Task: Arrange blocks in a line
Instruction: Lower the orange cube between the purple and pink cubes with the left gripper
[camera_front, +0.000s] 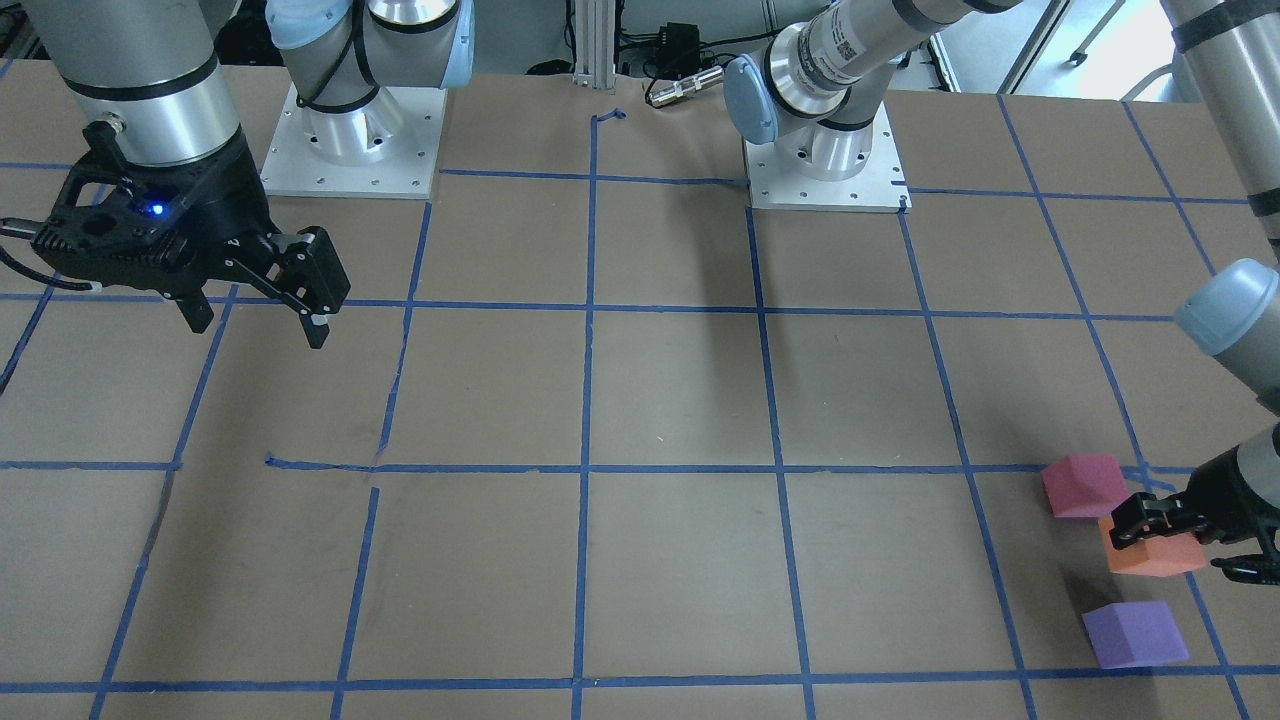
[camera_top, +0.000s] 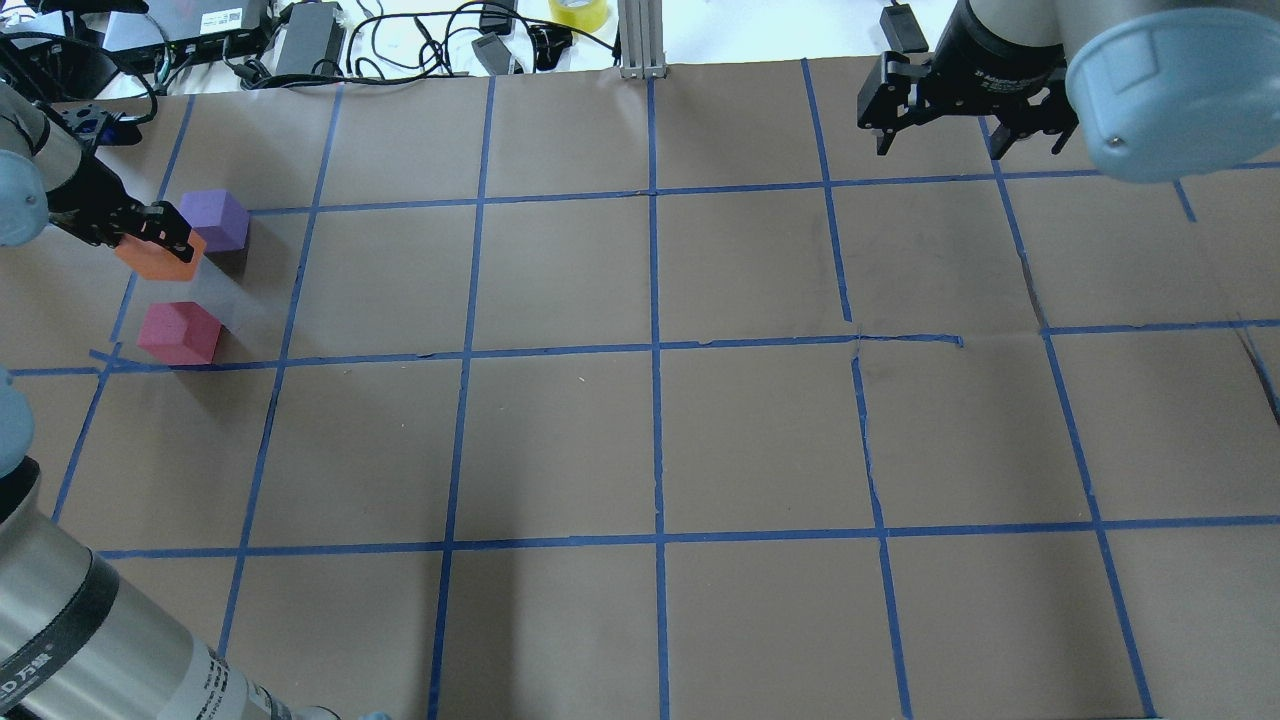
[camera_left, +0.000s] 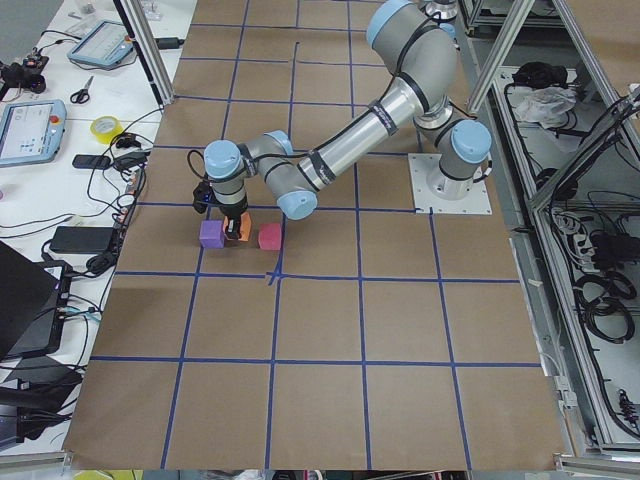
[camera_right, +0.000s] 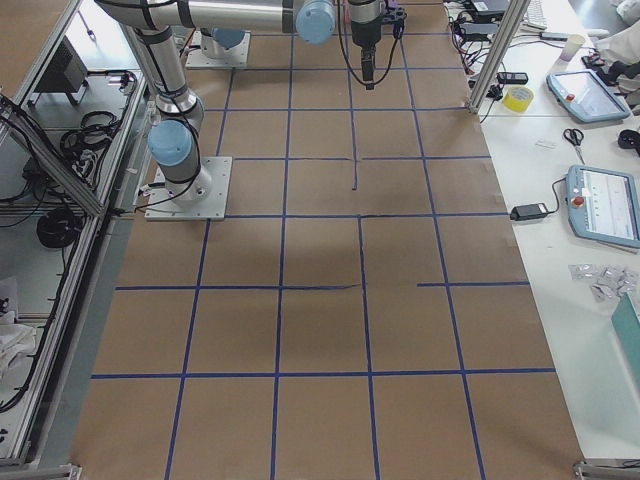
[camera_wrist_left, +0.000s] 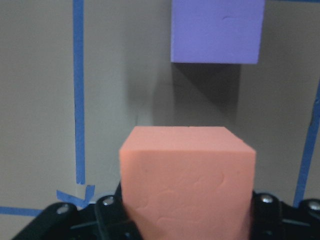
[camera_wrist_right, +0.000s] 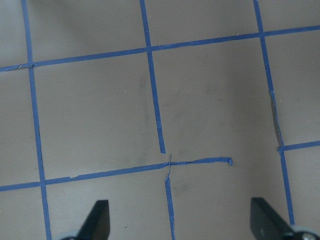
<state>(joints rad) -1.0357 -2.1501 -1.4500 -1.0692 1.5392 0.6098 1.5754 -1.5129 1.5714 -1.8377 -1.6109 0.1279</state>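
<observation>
My left gripper (camera_front: 1180, 545) is shut on the orange block (camera_front: 1150, 555), between the pinkish-red block (camera_front: 1083, 485) and the purple block (camera_front: 1135, 633). The overhead view shows the gripper (camera_top: 150, 243), orange block (camera_top: 160, 262), purple block (camera_top: 215, 220) and pinkish-red block (camera_top: 180, 333) at the table's far left. In the left wrist view the orange block (camera_wrist_left: 187, 182) fills the jaws with the purple block (camera_wrist_left: 217, 30) just ahead. The orange block is held up clear of the table. My right gripper (camera_front: 255, 312) (camera_top: 940, 135) is open and empty, far from the blocks.
Blue tape lines (camera_top: 655, 345) form a grid on the brown table. The two arm bases (camera_front: 350, 150) (camera_front: 825, 165) stand at the robot's side. Cables and a yellow tape roll (camera_top: 578, 12) lie beyond the far edge.
</observation>
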